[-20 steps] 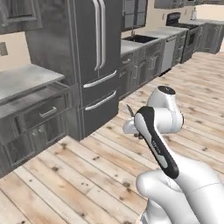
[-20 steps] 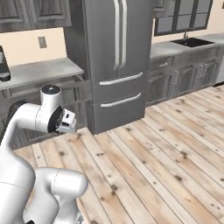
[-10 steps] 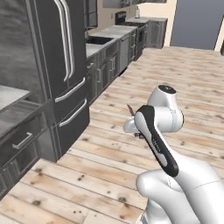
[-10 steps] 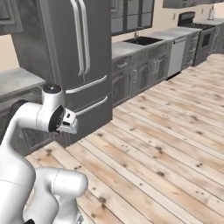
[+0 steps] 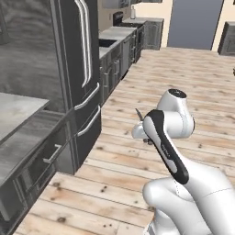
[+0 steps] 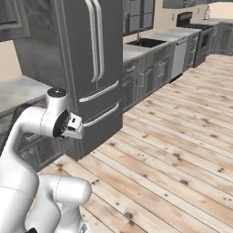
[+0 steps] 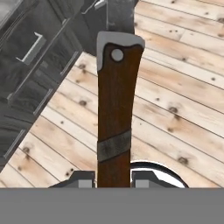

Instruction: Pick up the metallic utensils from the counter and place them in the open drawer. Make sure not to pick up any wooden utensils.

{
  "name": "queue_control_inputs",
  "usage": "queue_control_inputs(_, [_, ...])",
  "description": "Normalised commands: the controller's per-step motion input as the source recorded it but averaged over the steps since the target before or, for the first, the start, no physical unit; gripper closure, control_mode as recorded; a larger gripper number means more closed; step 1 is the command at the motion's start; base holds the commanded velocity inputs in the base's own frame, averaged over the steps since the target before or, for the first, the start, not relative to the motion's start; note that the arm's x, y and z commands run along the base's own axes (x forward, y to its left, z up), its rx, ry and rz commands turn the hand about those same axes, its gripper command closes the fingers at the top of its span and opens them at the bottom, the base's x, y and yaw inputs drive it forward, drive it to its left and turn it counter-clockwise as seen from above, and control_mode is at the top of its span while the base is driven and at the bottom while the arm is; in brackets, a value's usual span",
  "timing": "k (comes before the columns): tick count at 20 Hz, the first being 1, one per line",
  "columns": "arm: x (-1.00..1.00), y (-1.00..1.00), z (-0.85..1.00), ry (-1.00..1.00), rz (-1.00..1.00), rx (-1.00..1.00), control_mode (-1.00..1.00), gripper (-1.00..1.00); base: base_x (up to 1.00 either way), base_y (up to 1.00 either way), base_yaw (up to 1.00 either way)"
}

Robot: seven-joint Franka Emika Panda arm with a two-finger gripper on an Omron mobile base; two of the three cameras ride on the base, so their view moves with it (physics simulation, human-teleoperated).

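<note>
KITCHEN, MID-CARRY: My claw (image 7: 114, 180) is pinching the knife (image 7: 114, 109), its two dark tips pressed in on either side of the brown handle low down. The rest of the handle stands straight out ahead of my hand, past a grey band to a grey cap with a round hole. I hold it low and square so that the long handle sits steady between the pads and does not swing.

The knife is off any surface and rides in the air over the pale plank floor (image 5: 151, 82). I have drawn the arm in and folded it close to my body, with the hand kept at about chest height. I judge this to be a carrying pose, meant to keep the utensil clear of the cabinet fronts. In the left base view a thin grey sliver (image 5: 137, 112) pokes up from my hand, which is probably part of the same knife.

To my left are the tall dark refrigerator (image 5: 78, 69) and, beside it, a grey-topped bench (image 5: 13, 110) over handled cabinet drawers (image 7: 30, 48). One of those is pulled open, so that is where this goes.

The pick-up of this metallic piece looks finished, and the drop into the open drawer is yet to come. The grip must hold until the claw is over the drawer floor. If the handle slips, the knife will fall onto the planks.
</note>
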Motion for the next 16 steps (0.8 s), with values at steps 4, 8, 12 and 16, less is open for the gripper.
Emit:
queue_control_inputs(4, [0.00, 0.00, 0.00, 0.00, 0.00, 0.00, 1.00, 1.00, -0.06, 0.76, -0.13])
queue_control_inputs(8, [0.00, 0.00, 0.00, 0.00, 0.00, 0.00, 1.00, 1.00, -0.18, 0.64, -0.09])
queue_control_inputs(12, [0.00, 0.00, 0.00, 0.00, 0.00, 0.00, 1.00, 1.00, -0.37, 0.43, -0.07])
queue_control_inputs(16, [0.00, 0.00, 0.00, 0.00, 0.00, 0.00, 1.00, 1.00, -0.49, 0.21, -0.06])
